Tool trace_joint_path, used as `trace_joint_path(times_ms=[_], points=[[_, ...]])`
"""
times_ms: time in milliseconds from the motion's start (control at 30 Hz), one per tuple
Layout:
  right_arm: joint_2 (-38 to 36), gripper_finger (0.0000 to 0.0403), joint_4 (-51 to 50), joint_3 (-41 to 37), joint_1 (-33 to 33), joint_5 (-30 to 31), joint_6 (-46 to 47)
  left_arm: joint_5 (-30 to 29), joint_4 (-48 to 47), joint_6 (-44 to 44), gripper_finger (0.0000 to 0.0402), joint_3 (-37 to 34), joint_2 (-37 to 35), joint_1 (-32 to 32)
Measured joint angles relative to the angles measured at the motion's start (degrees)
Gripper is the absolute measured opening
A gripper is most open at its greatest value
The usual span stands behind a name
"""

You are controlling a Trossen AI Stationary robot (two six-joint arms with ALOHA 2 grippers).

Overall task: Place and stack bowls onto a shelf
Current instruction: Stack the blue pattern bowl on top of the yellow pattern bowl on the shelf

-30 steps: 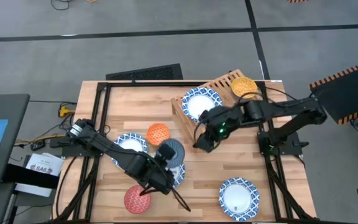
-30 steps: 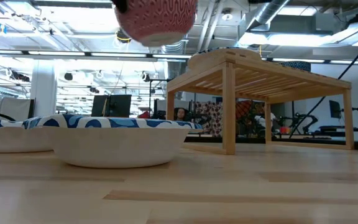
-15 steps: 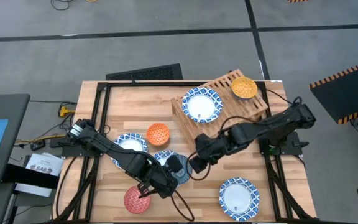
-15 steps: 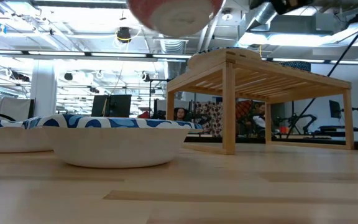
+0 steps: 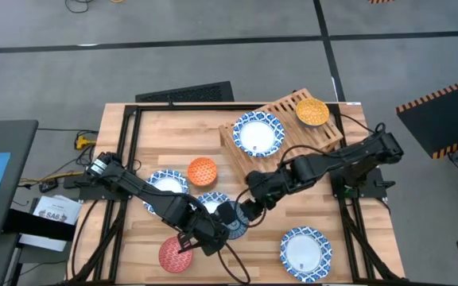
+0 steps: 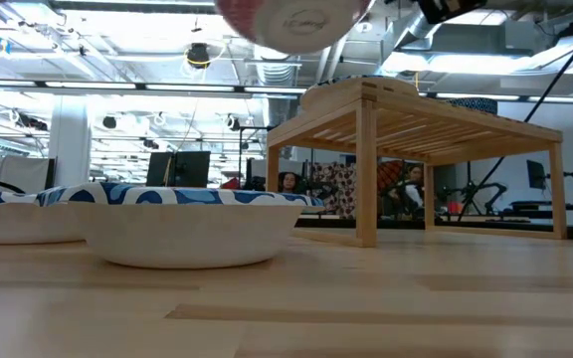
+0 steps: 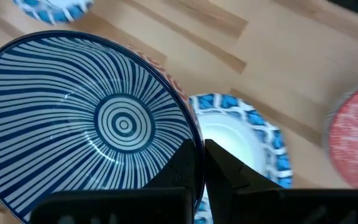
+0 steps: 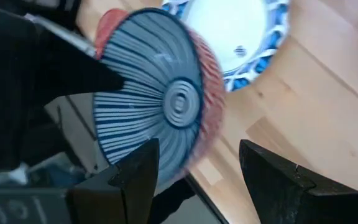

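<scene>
Grey floor surrounds the wooden worktop (image 5: 173, 135). Left gripper (image 7: 201, 163) pinches the rim of a blue-striped bowl (image 5: 230, 216), holding it above the worktop's middle; right gripper (image 8: 194, 171), fingers spread, faces its striped inside. Looks like a handover: the right must close, then carry it to the shelf (image 5: 324, 133).

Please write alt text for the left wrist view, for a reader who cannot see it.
The left gripper is shut on the rim of a blue striped bowl. Under it on the table lies a white-centred bowl.
</scene>
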Motion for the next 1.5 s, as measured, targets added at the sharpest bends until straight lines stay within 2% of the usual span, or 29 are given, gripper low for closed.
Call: trace_joint_path(times_ms=[133,333,433,533,733,900,1133,1300,1400,1500], points=[[0.0,0.0249,0.61,0.0,-0.43,-2.54,-1.35,-2.86,0.88,3.48,0.0,0.0,0.0,-0.04],[0.0,0.0247,0.7,0.0,-0.93,-4.82,-1.98,-3.25,0.79,4.07,0.0,0.0,0.0,-0.04],[0.0,0.0231,0.36,0.0,-1.44,-5.7,-2.91,-3.25,0.82,4.32,0.0,0.0,-0.01,-0.04],[0.0,0.0187,-0.16,0.0,-1.7,-5.81,-3.16,-3.25,0.77,4.4,0.0,-0.01,-0.02,-0.01],[0.0,0.0067,-1.44,0.0,-2.44,-5.7,-4.38,-2.89,0.57,4.78,0.0,-0.02,-0.04,0.48],[-1.24,0.0018,-0.95,0.02,-2.83,-5.93,-6.17,-3.34,0.82,5.04,0.0,-0.09,-0.04,0.55],[-2.25,0.002,-2.18,0.02,-3.12,-6.18,-7.91,-5.53,2.23,5.27,0.0009,-0.09,-0.09,0.83],[-6.08,0.0068,-3.38,-0.03,-3.49,-6.16,-12.93,-6.47,0.56,1.05,0.0003,-0.04,-0.31,1.13],[-9.42,0.0087,-2.25,0.11,-3.17,-6.09,-18.0,-3.79,-1.22,-2.87,0.0002,-0.04,-0.53,1.21],[-11.22,0.0098,-1.23,0.09,-1.47,-6.07,-25.32,1.29,-1.06,-6.95,0.0001,-0.04,-1.28,2.17]])
